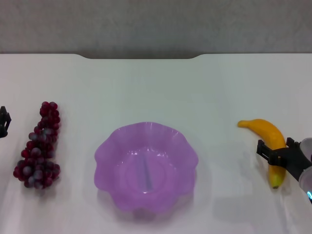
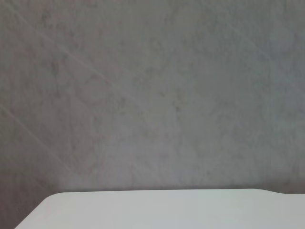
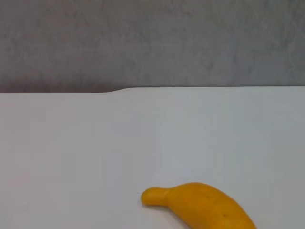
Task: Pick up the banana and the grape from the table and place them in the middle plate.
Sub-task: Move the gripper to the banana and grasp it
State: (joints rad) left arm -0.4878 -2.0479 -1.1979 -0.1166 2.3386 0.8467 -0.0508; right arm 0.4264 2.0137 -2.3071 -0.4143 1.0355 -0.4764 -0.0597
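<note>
The banana [image 1: 271, 146] lies on the white table [image 1: 156, 87] at the right, its yellow end also visible in the right wrist view [image 3: 202, 205]. My right gripper [image 1: 277, 150] hangs low over the banana's middle, open, with one black finger on each side of it. The grape [image 1: 40, 146], a dark red-purple bunch, rests at the left of the table. Only a black sliver of my left gripper [image 1: 3, 122] shows at the left edge, just left of the bunch. The middle plate [image 1: 105, 156], a purple dish with a scalloped rim, stands between the two fruits with nothing in it.
The table's far edge has a notch [image 1: 141, 56] with a grey wall behind it. The left wrist view holds only a table corner [image 2: 157, 210] and the grey wall [image 2: 152, 95].
</note>
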